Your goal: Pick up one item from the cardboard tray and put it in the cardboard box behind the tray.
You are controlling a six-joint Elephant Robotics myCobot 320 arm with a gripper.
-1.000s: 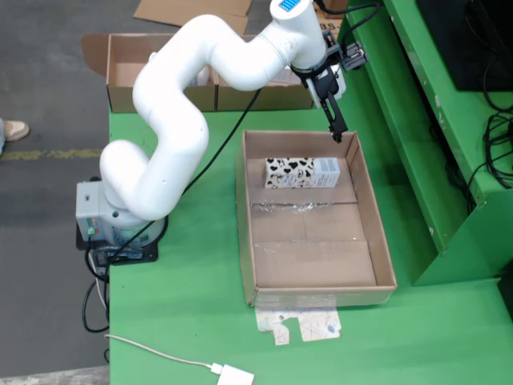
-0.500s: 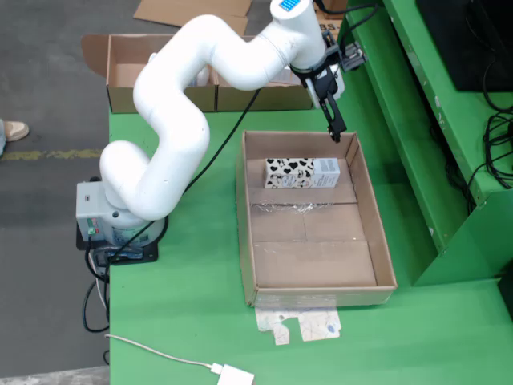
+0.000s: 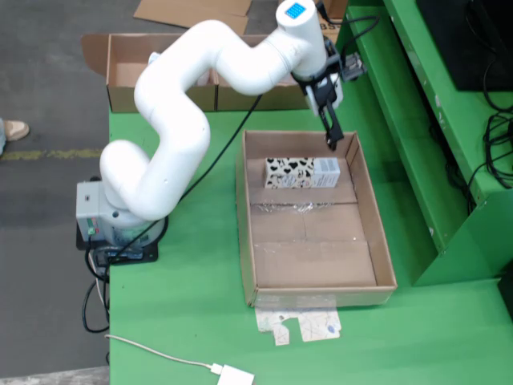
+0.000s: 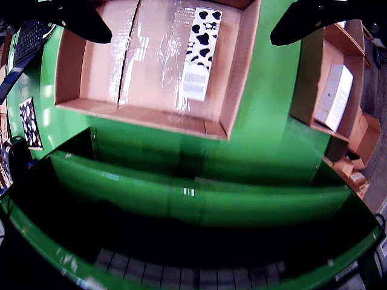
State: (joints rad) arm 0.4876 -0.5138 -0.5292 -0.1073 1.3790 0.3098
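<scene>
A cow-patterned milk carton [image 3: 302,172] lies on its side at the far end of the cardboard tray [image 3: 385,241]. My gripper [image 3: 331,138] hangs above the tray's far right corner, just above the carton's right end. In the wrist view the carton [image 4: 201,51] lies inside the tray [image 4: 233,90], and my two black fingers [image 4: 78,18] stand wide apart at the top corners, open and empty. The cardboard box [image 3: 128,76] stands behind the tray, partly hidden by the arm. In the wrist view it [image 4: 314,72] is at the right with a white item [image 4: 335,96] in it.
A green shelf frame [image 3: 417,120] runs along the right of the table, close to the gripper. A flattened cow-patterned piece [image 3: 309,325] lies in front of the tray. A white cable and adapter [image 3: 232,375] lie at the front edge. The arm's base [image 3: 104,216] sits at the table's left.
</scene>
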